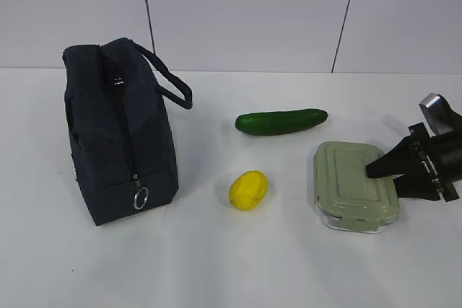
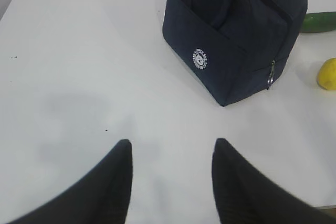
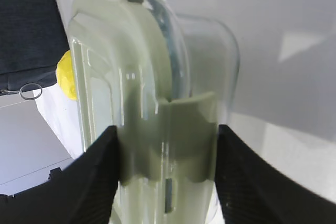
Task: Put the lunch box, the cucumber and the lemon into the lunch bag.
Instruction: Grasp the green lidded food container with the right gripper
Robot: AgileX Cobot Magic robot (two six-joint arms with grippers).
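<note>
The exterior view looks down at a slant across the white table (image 1: pixel 216 265) toward a pale wall, taking in the bag (image 1: pixel 119 135), lemon (image 1: pixel 249 190), cucumber (image 1: pixel 281 121) and box (image 1: pixel 354 185). The left wrist view sits high and well back, facing the bag's logo side, with lemon and cucumber at its right edge. The right wrist view is rolled sideways, pressed close against the box, which fills the frame; lemon and bag show behind it. All three views share the bag and lemon.
</note>
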